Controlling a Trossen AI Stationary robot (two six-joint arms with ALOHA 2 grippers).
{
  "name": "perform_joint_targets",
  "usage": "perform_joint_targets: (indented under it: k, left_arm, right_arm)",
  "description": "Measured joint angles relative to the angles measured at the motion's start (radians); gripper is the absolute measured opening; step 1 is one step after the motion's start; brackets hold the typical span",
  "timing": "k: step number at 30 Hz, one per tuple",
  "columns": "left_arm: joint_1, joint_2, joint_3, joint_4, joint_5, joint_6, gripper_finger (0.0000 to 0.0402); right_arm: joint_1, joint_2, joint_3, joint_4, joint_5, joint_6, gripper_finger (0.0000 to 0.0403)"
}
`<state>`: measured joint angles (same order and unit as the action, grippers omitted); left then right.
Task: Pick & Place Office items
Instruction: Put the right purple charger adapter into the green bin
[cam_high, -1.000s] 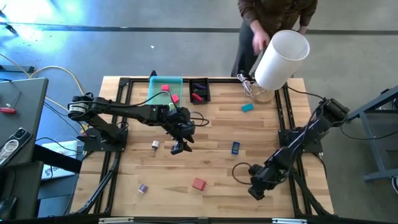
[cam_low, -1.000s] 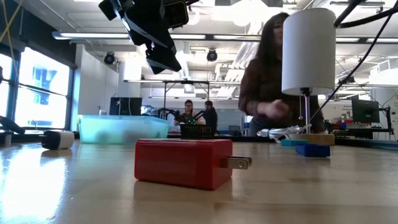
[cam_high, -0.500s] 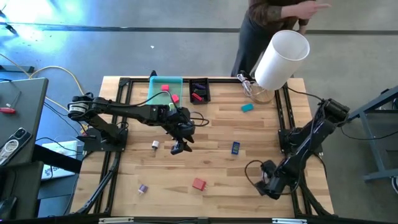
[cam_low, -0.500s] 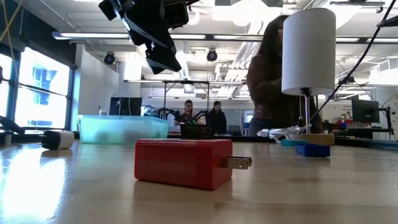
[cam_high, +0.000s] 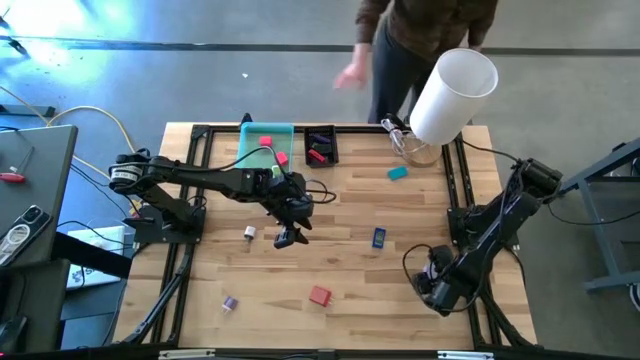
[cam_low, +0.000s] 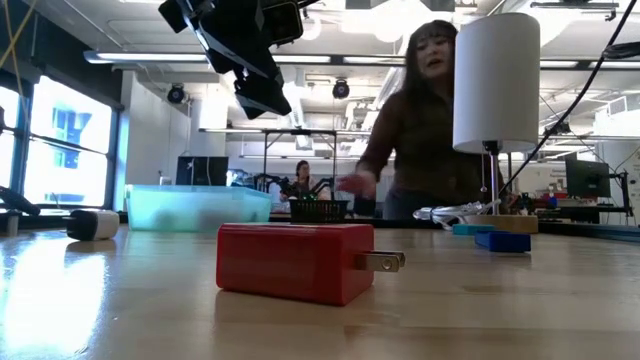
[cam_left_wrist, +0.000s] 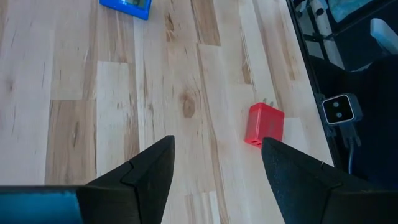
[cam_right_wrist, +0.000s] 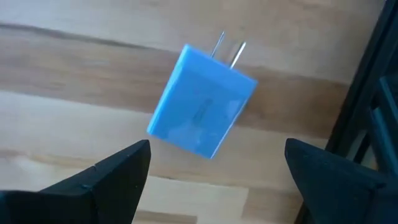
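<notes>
**Both grippers empty above a table of scattered pieces**

The left gripper (cam_high: 290, 236) hangs above the middle of the table with its jaws parted and nothing between them; its wrist view shows bare planks in the gap between the fingers (cam_left_wrist: 149, 171). The height looks chosen for surveying rather than grasping, since no piece lies directly under it. A small white piece (cam_high: 249, 232) lies just beside it on the board, and the red plug block (cam_left_wrist: 264, 125) sits farther toward the near edge, prongs out, so either could be the next target.

The right gripper (cam_high: 432, 285) hangs low near the table's right rail, jaws spread wide and holding nothing. Its camera looks down at a blue plug block (cam_right_wrist: 202, 100) lying flat with its prongs away from the fingers; I judge this to be a different piece from the blue one (cam_high: 378, 237) seen from above, though the overhead view is too small to be sure.

Outward, a purple piece (cam_high: 229, 302) rests by the near left edge and a teal piece (cam_high: 397, 172) lies near the lamp base. The teal tray (cam_high: 252, 132) at the far edge already holds red and pink pieces, which suggests it is the drop point, with a black basket (cam_high: 320, 142) beside it. The white lamp shade (cam_high: 455, 95) leans over the far right corner, and a person (cam_high: 420, 30) stands behind the table.
</notes>
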<state>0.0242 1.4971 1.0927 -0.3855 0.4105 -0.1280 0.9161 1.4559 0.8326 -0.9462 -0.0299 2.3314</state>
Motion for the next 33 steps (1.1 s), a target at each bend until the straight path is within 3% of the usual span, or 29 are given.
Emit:
perform_joint_targets:
  k: [5,15,26,33]
  left_arm:
    - [0.0,0.0,0.0,-0.006,0.0,0.0,0.0234]
    - [0.0,0.0,0.0,-0.006,0.0,0.0,0.0234]
    - [0.0,0.0,0.0,-0.014,0.001,0.0,0.0234]
    - [-0.004,0.0,0.0,-0.015,0.001,-0.023,0.0234]
  right_arm:
    - [-0.028,0.0,0.0,-0.014,0.013,-0.077,0.0361]
    - [-0.03,0.04,0.0,-0.021,0.006,0.02,0.0361]
    - [-0.11,0.131,0.0,-0.042,-0.007,-0.05,0.0359]
    - [-0.153,0.17,0.002,-0.029,-0.024,-0.137,0.0305]
